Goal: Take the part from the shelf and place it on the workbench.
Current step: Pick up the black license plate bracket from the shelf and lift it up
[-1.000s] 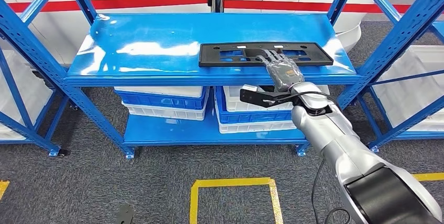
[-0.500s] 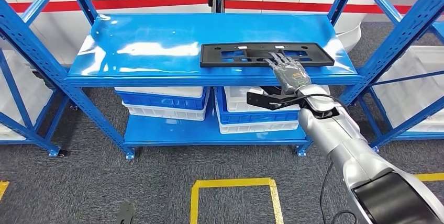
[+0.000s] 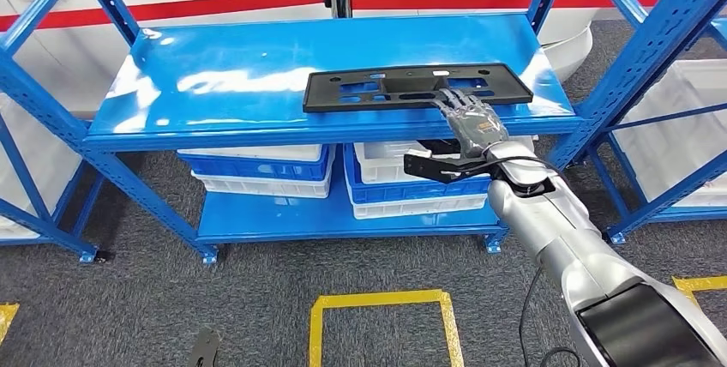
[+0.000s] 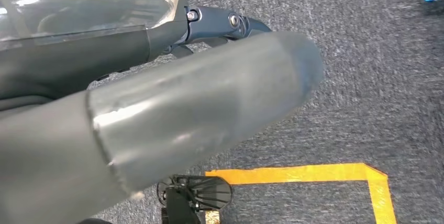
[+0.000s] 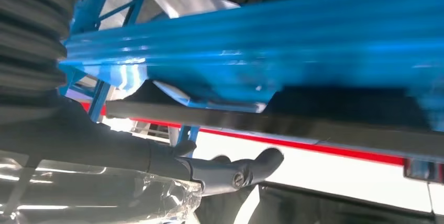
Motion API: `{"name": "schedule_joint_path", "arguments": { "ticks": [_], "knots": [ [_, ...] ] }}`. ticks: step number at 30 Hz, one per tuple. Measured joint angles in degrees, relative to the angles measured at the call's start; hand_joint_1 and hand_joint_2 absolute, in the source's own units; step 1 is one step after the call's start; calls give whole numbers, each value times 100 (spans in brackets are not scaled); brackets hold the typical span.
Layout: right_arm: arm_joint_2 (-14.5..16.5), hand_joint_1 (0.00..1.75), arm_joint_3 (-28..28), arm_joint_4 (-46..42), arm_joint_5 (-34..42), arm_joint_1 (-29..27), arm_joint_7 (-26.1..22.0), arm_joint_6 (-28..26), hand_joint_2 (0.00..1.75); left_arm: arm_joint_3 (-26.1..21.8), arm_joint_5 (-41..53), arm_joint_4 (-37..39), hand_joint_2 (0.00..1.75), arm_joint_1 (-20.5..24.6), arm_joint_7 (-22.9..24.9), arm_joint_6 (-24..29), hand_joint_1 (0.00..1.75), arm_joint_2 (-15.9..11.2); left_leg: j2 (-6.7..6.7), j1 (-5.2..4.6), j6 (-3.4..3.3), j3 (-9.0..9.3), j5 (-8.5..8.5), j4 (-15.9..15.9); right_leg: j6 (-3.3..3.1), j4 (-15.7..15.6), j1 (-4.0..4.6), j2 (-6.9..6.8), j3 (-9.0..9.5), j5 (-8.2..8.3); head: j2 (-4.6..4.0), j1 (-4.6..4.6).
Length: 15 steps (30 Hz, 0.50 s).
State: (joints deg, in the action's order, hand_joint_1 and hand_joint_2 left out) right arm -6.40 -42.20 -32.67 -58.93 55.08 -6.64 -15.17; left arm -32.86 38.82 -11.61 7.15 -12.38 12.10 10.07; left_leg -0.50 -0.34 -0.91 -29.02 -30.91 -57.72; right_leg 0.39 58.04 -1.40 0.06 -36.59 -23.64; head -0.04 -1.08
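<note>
Item: part. A flat black rectangular plate with several cut-out openings, lying flat on the top board of the blue shelf, towards the front edge and the right-hand end. Its long axis runs side to side, parallel to the shelf's front edge and crosswise to the reaching arm.

Item: right hand. Extended forward over the shelf's front lip, back of the hand upward, fingers stretched out and lying on the near long edge of the part, right of its middle. From the head view the fingers rest on top of the plate; whether the thumb is under the edge cannot be told, so a closed grasp is not confirmed. The right wrist view shows the thumb at a dark edge below the blue board, blurred, contact unclear.

Item: left hand. Hangs low over grey carpet and yellow floor tape; finger state cannot be told.

Governing relation: the part lies directly ahead of and under the right fingertips, with most of its length extending to the left of the right hand. The right hand is by far the nearer. Judgement: an off-centre hold on a long plate is likely to let the far end droop or swing when lifted.

Other stock: white and blue bins on the lower shelf.
</note>
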Motion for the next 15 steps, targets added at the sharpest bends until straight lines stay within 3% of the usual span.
{"name": "schedule_joint_path", "arguments": {
  "ticks": [2, 4, 5, 6, 7, 9, 10, 12, 15],
  "knots": [
    [26, 0, -2, -5, 1, 29, -3, 0, 175, -6, -2, -1, 0, 6, -3, 4, 0, -2, 5, 35, 88, -306, -210, -543, -51, -3, -9, 28, 54, -32, 0, -17],
    [49, 0, -12, -5, -3, 21, -7, 0, 175, -9, -3, 1, 0, 6, -4, 5, 0, 2, 4, 62, 145, -832, -448, -1297, -101, -3, 8, 51, 85, -69, 0, -26],
    [54, 0, -19, -5, -6, 7, -8, 0, 175, -10, -3, 2, 0, 5, -4, 5, 0, 3, 4, 68, 150, -1044, -463, -1514, -119, -3, 21, 64, 101, -89, 0, -26],
    [58, 0, -27, -5, -8, -6, -8, 0, 175, -12, -7, 2, 0, 3, -4, 4, 0, 5, 5, 69, 138, -1153, -353, -1518, -130, -3, 35, 78, 123, -109, 0, -27],
    [61, 0, -34, -5, -9, -13, -9, 0, 175, -15, -11, 3, 0, 2, -5, 4, 0, 5, 6, 63, 105, -1153, -130, -1311, -139, -4, 53, 91, 152, -129, 0, -26],
    [71, 0, -40, -5, -13, -10, -9, 0, 175, -21, -19, 2, 0, 3, -12, 3, 0, -6, 10, 27, -25, -937, 420, -562, -143, -12, 86, 117, 225, -172, 0, -20],
    [75, 0, -42, -5, -19, -4, -9, 0, 175, -24, -19, 2, 0, 5, -20, 3, 0, -15, 10, 2, -91, -828, 580, -252, -141, -24, 94, 126, 250, -188, 0, -14],
    [83, 0, -45, -6, -34, -5, -9, -1, 175, -30, -19, 0, 0, 8, -45, 2, 0, -31, 15, -47, -185, -725, 660, -9, -112, -45, 93, 134, 274, -212, 0, -7],
    [81, 0, -48, -32, -75, -13, 4, -9, 175, -53, -48, -2, 0, 8, -181, -46, 0, -9, 8, -32, -251, -612, 747, 137, -40, -14, 114, 110, 267, -267, 0, -2]
  ]
}}
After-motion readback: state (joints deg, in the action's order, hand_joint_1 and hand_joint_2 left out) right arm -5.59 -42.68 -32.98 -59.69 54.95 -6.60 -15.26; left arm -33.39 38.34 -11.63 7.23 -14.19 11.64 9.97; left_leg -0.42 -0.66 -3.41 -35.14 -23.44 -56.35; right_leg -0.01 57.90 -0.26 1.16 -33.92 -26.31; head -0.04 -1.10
